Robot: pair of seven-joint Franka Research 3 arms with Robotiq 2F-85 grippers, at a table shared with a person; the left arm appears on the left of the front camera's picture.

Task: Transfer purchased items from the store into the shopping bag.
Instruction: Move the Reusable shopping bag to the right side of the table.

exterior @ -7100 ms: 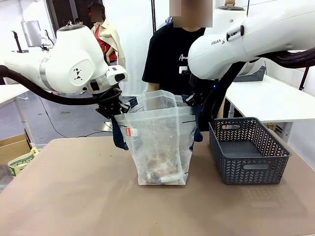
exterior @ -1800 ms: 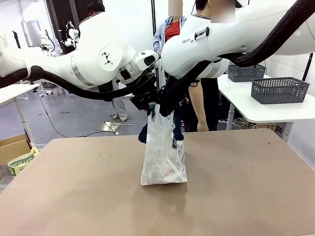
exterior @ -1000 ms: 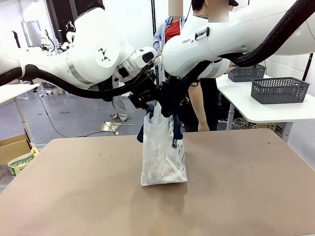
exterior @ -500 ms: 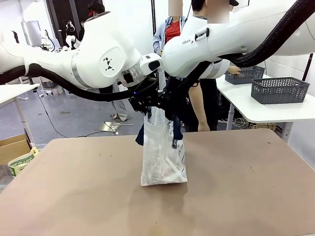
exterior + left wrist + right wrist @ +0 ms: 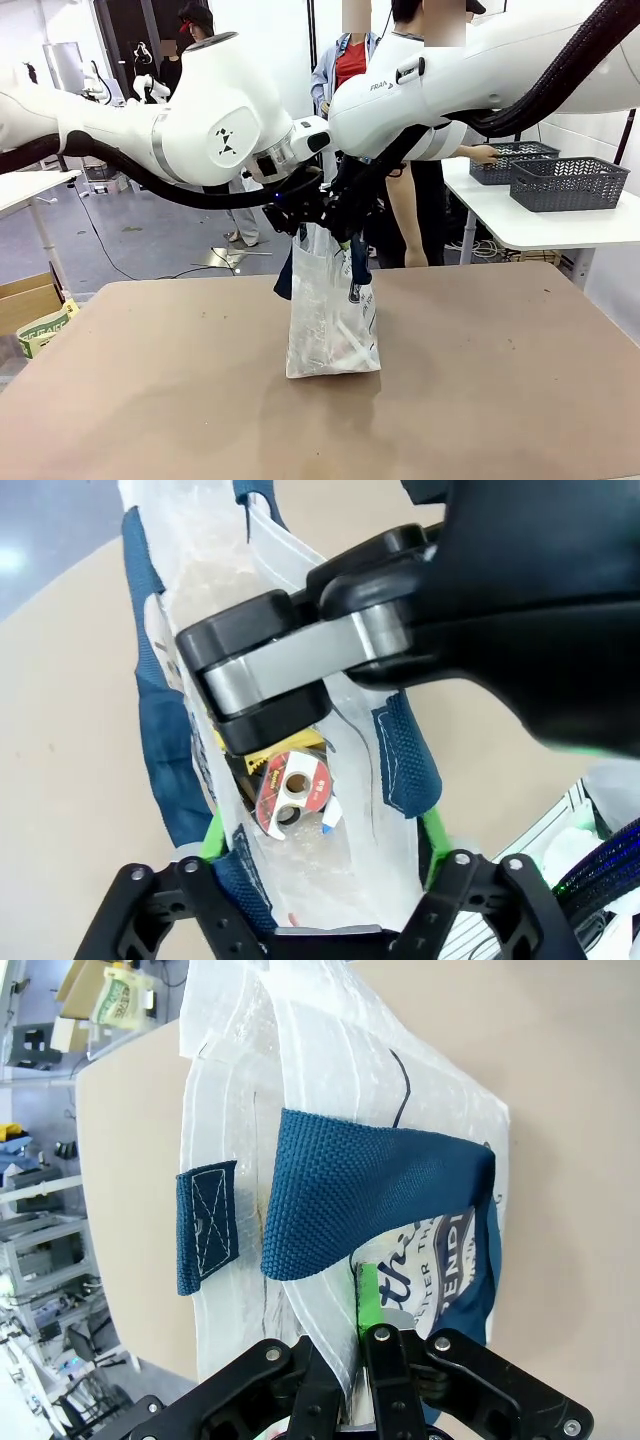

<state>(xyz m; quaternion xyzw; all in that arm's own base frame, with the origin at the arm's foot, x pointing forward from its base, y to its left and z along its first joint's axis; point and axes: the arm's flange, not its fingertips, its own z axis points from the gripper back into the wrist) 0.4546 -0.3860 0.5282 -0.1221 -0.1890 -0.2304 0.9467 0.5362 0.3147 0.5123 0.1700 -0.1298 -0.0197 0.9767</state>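
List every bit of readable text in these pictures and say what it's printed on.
"FRA": start of a word on the right arm.
"the" and "ENDI": cut-off navy lettering on the shopping bag.
Red label on the tape roll in the bag: too small to read.
Green package beside the table: blurred.

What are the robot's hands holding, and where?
The right gripper pinches the shopping bag by its top edge. The left gripper straddles the rim, open.

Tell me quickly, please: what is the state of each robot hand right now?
Left hand: open, its fingers on either side of the shopping bag top.
Right hand: closed, pinching the shopping bag's edge.
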